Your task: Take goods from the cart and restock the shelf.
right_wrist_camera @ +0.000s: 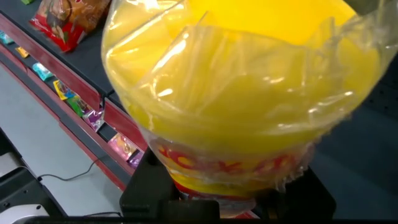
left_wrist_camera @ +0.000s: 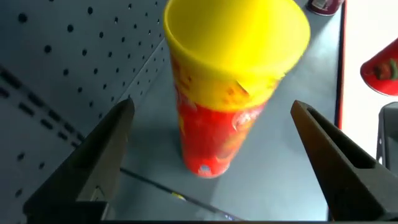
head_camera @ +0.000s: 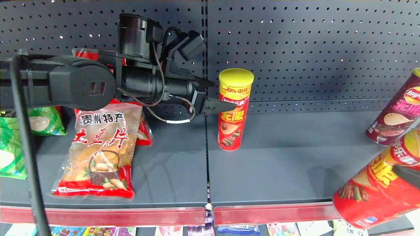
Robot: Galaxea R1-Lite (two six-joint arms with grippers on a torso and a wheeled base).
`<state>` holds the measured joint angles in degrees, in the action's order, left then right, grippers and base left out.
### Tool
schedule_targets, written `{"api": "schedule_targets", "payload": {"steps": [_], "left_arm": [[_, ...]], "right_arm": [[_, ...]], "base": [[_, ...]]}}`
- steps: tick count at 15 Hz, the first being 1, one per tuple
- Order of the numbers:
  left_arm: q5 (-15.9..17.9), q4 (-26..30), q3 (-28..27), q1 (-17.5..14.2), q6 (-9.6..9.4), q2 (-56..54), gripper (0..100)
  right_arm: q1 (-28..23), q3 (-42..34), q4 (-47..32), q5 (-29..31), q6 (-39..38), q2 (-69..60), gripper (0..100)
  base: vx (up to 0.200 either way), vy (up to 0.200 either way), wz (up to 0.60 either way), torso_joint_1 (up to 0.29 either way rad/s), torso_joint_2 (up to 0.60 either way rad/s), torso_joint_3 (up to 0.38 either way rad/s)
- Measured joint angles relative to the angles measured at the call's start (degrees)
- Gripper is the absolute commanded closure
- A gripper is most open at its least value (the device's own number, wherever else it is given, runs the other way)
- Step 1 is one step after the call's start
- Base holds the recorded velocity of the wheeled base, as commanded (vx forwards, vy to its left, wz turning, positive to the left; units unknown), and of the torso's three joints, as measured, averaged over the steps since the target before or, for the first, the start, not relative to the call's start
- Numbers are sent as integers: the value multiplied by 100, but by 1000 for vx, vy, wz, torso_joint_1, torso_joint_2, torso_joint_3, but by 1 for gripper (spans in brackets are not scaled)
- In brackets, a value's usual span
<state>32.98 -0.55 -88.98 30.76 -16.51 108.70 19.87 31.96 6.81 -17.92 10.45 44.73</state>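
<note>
Tilted red can, nearest the lens, sits clamped in the right gripper, well right of and in front of the upright can on the shelf. Its long axis leans, base low, lid up and away from the upright can. Around the upright can the left gripper is spread wide, jaws flanking it without touching. Bare shelf right of the upright can lies nearer the right arm, so placing likely falls to it, after righting the red can.
</note>
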Motion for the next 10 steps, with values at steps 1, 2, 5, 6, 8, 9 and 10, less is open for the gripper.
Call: {"api": "schedule_targets", "payload": {"steps": [1, 2, 5, 6, 8, 9, 10], "left_arm": [[0, -2, -132, 6, 0, 102, 0], [0, 4, -219, 22, 0, 183, 0], [-5, 11, -316, 121, -2, 358, 0], [-57, 1, -324, 143, -2, 406, 0], [-68, -2, -369, 190, -2, 486, 0], [-74, 0, -399, 207, -2, 524, 0], [-74, -5, -451, 215, -2, 566, 100]], "right_arm": [[-33, -10, -9, -4, 0, 0, 100], [-69, -13, -4, -4, 0, 0, 100], [-111, -44, -9, -4, -2, -2, 100], [-116, -51, -6, -13, -2, -2, 100], [-116, -60, -9, -13, -2, 2, 100], [-116, -60, -9, -15, -2, 6, 100], [-116, -60, -6, -15, -2, 6, 100]], "base": [[0, 0, 0, 0, 0, 0], [0, 0, 0, 0, 0, 0], [0, 0, 0, 0, 0, 0], [0, 0, 0, 0, 0, 0], [0, 0, 0, 0, 0, 0], [0, 0, 0, 0, 0, 0], [0, 0, 0, 0, 0, 0]]}}
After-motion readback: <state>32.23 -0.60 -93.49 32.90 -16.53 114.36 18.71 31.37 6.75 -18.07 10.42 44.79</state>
